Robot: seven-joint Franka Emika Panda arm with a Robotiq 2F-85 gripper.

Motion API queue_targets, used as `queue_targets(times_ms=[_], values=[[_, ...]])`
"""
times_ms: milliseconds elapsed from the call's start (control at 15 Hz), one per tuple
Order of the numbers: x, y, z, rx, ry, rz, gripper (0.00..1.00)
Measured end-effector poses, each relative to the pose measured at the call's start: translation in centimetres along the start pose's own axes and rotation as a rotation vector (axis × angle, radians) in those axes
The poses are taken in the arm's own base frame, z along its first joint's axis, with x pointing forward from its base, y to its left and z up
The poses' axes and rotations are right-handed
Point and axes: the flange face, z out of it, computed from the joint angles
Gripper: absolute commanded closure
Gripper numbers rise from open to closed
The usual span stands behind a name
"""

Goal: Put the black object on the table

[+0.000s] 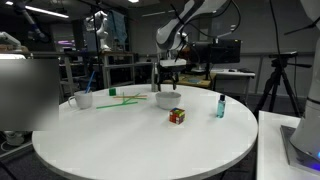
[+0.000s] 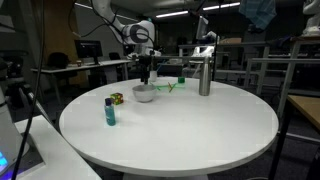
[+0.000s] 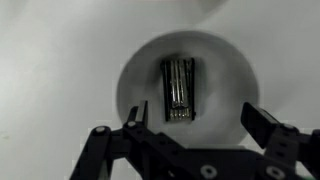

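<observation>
In the wrist view the black object [image 3: 178, 88], a small ridged block, lies inside the white bowl [image 3: 135, 70]. My gripper [image 3: 200, 112] hangs open and empty just above the bowl, fingers spread either side of the object without touching it. In both exterior views the gripper [image 1: 168, 76] [image 2: 147, 72] hovers directly over the bowl [image 1: 167, 99] [image 2: 144, 94], which stands on the round white table [image 1: 140, 140] [image 2: 190, 125]. The object itself is hidden inside the bowl in the exterior views.
A multicoloured cube [image 1: 177, 116] [image 2: 116, 99] and a teal bottle [image 1: 220, 105] [image 2: 110, 110] stand near the bowl. A white cup [image 1: 84, 99], green sticks [image 1: 118, 97] [image 2: 172, 86] and a metal cylinder [image 2: 204, 76] are also on the table.
</observation>
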Motion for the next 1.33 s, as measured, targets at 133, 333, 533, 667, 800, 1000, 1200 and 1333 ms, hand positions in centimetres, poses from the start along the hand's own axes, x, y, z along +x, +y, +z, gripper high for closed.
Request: queue_targets(times_ms=[133,333,533,667,800,1000,1200,1333], values=[[0.6,-0.7,0.3,-0.003,0.008,0.0,0.0],[1.1,-1.3,0.8,-0.014,0.016,0.019,0.0],[1.4,-0.9,0.8,-0.02,0.02,0.045,0.0],[1.6,-0.5,0.8,-0.023,0.022,0.063,0.0],[1.8,-0.2,0.7,-0.023,0.022,0.077,0.0],[1.9,0.1,0.8,-0.021,0.02,0.086,0.0],[1.7,0.2,1.1,-0.021,0.012,0.09,0.0],[1.5,0.3,1.5,-0.025,0.003,0.088,0.0]])
